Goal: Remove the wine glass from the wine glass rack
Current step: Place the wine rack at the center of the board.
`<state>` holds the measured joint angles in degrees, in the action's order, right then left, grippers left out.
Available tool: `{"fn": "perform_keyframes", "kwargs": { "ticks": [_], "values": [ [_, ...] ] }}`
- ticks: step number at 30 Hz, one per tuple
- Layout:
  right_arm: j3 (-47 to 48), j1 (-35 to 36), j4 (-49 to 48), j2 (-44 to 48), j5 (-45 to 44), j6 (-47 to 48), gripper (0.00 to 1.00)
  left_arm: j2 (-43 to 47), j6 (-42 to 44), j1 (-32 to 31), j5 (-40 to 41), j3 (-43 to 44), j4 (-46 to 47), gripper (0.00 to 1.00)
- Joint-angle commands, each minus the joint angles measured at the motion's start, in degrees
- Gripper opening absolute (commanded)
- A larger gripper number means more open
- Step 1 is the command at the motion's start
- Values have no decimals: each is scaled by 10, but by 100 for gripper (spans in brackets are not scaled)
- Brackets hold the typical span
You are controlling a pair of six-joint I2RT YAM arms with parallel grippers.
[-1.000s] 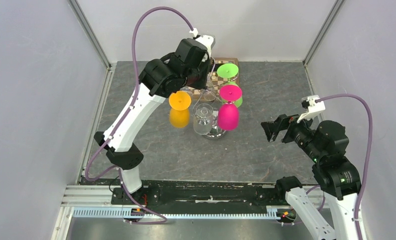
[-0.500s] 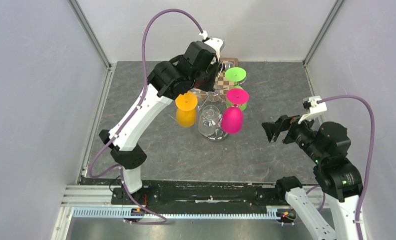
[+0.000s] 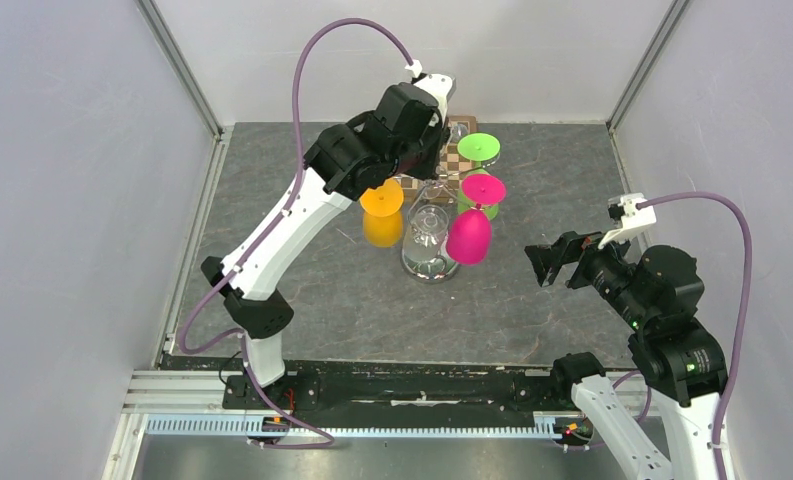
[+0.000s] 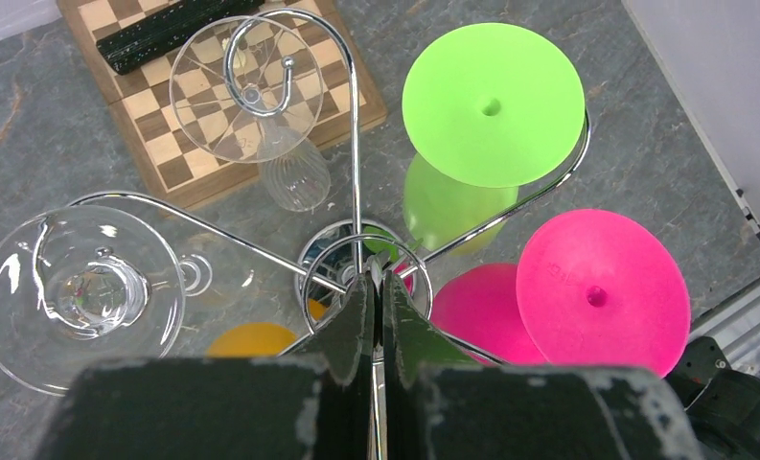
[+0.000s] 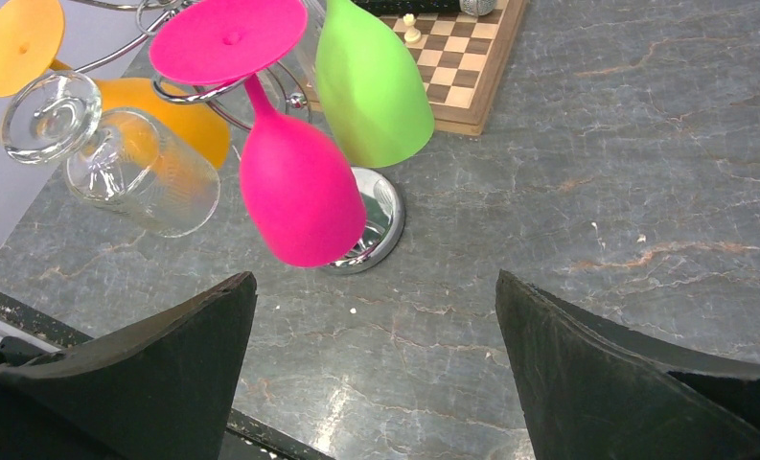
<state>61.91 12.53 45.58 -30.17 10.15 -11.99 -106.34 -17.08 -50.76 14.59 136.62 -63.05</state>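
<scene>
The silver wine glass rack [image 3: 430, 272] stands mid-table with glasses hanging upside down: a pink one [image 3: 469, 236], a green one [image 3: 482, 150], an orange one [image 3: 382, 226] and a clear one [image 3: 424, 235]. My left gripper [image 4: 376, 287] is above the rack, shut on its thin central stem. The left wrist view shows the rack's curled arms [image 4: 352, 115], the pink foot [image 4: 601, 287], the green foot [image 4: 491, 101] and two clear glasses [image 4: 79, 287]. My right gripper [image 5: 374, 278] is open and empty, right of the rack, facing the pink glass [image 5: 299, 187].
A wooden chessboard [image 3: 459, 160] lies behind the rack, with small pieces on it in the right wrist view [image 5: 472, 67]. White walls and metal rails bound the grey table on three sides.
My left arm has moved to the right, and the rack with its glasses has shifted right with it. The right arm has barely moved.
</scene>
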Motion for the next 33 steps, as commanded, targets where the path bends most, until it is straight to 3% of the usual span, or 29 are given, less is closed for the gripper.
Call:
{"fn": "perform_keyframes", "kwargs": {
  "ticks": [1,16,25,33],
  "values": [
    [3,1,-11,5,-7,1,98,26,21,-2,-5,3,149,2],
    [-16,1,-13,15,-9,1,98,47,29,-3,-20,-88,202,2],
    [-21,1,-17,14,-7,0,98,74,35,-3,-18,-139,214,22],
    [-20,1,-18,12,-3,-4,98,95,35,-3,-18,-166,217,25]
  ]
}}
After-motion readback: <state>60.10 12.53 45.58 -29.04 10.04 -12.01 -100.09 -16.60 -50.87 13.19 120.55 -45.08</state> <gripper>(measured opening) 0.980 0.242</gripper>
